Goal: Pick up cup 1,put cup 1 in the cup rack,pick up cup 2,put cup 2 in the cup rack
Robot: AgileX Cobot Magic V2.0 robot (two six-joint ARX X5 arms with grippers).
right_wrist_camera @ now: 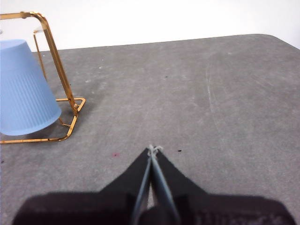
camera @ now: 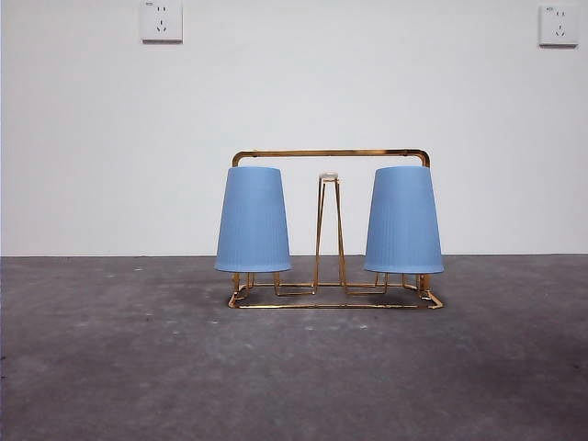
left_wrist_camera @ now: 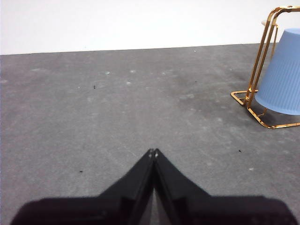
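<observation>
Two cups (camera: 253, 220) (camera: 403, 220) sit inverted on rack (camera: 331, 154) ends.

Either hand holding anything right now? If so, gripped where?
Nothing held. Left hand and right hand are both shut on nothing, above bare table. Both blue cups sit upside down on the cup rack.

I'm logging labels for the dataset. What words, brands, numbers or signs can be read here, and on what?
None can be read.
Cups: plain blue, no print.
Rack: bare gold wire.
Wall sockets: only slot holes, no legible marking.
Table: no text.
</observation>
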